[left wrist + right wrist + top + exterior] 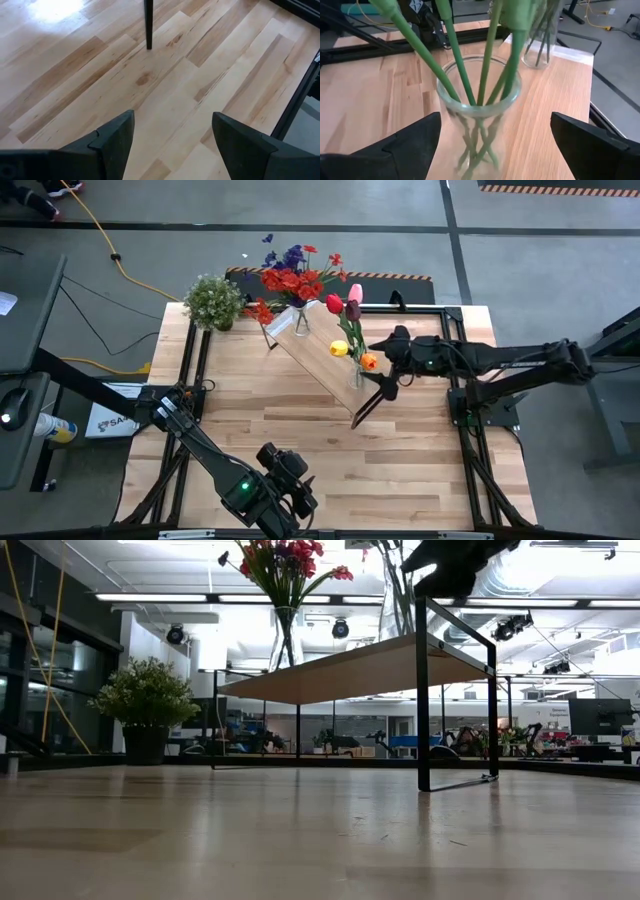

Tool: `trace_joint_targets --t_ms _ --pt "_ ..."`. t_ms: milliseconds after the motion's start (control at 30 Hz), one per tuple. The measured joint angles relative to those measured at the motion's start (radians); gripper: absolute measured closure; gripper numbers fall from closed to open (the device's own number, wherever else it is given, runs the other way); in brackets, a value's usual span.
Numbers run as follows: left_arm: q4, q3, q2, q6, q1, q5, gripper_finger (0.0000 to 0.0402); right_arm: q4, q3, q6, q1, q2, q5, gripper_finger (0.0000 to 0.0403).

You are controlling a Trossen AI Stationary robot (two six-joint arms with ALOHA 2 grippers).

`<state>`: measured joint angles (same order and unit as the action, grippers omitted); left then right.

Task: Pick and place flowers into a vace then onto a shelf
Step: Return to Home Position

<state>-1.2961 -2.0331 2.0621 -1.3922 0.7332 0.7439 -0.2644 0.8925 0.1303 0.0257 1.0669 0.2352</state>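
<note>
Open tabletop (340, 470) before the shelf (318, 358); two vases (301, 323) crowd its board.

Left arm (200, 445) is being held folded low across the near-left part of the worktop (400, 470), forearm being angled toward the near edge. Left gripper (292, 480) is being carried close above the boards, being tipped downward; its fingers (115, 145) are being held partly open. Right arm (520, 360) is being stretched in from the right side toward mid-worktop. Right gripper (383, 367) is being held raised well above the surface, its fingers (415, 142) being spread wide.
</note>
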Motion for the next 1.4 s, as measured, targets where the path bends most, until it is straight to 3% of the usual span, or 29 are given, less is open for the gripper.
trace_joint_targets --t_ms 233,733,1200,1400 --pt "-0.022 0.000 0.000 0.035 0.000 0.000 0.0103 -0.036 0.000 0.027 0.000 -0.068 -0.046 0.0038" --pt "-0.036 0.000 -0.001 0.045 0.000 0.001 0.0102 -0.050 0.000 0.030 0.000 -0.233 -0.314 0.0038" --pt "-0.276 0.000 -0.039 -0.018 -0.006 0.021 0.0103 -0.082 0.000 0.156 0.000 -0.433 -0.350 0.0036" --pt "-0.275 0.000 -0.099 0.133 -0.020 0.081 0.0101 -0.106 0.000 0.232 0.000 -0.527 -0.403 0.0036"
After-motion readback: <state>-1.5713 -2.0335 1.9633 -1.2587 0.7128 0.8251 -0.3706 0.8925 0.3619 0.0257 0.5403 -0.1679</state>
